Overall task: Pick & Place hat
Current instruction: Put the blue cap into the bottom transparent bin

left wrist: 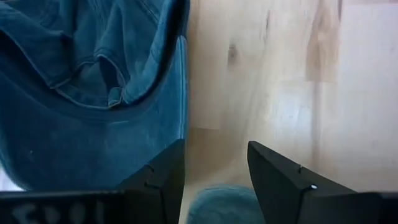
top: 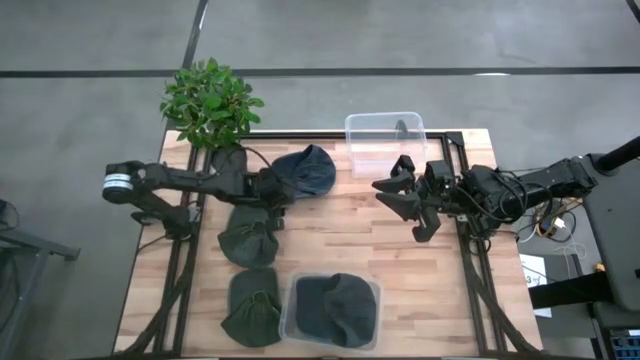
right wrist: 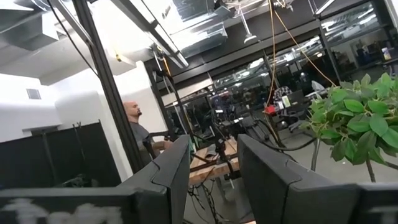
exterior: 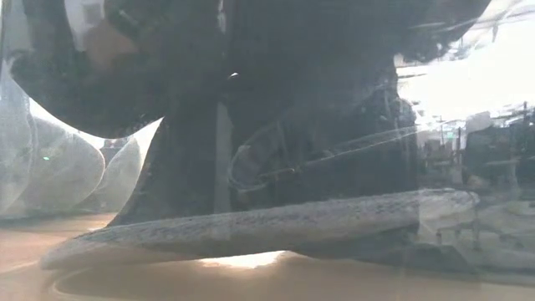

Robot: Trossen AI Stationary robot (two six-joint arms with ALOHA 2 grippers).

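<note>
a pale wooden table (top: 330,250) stands on a grey floor, with a leafy green plant (top: 210,100) at its far left corner. an empty clear bin (top: 386,143) sits at the far edge; a second clear bin (top: 332,310) at the near edge holds a dark hat (top: 340,305). two dark green hats lie on the left side of the table, one (top: 245,240) mid-table and one (top: 252,308) just beside the near bin.

the blue denim hat (top: 305,172) lies near the far edge, left of the empty bin. the left gripper (top: 272,188) is low beside it, fingers spread with bare wood between them and nothing pinched. the right gripper (top: 405,200) hangs over the table right of centre, apart from every hat, fingers spread and empty.

the left wrist view alone shows the denim hat (left wrist: 93,93) closely: faded blue cloth, stitched seams, folds, with one finger (left wrist: 161,180) just beside its edge. the right wrist view looks into the room: a bald man before a white wall, and plant leaves. the low view is blocked by a dark hat (exterior: 276,167) behind clear bin wall.
</note>
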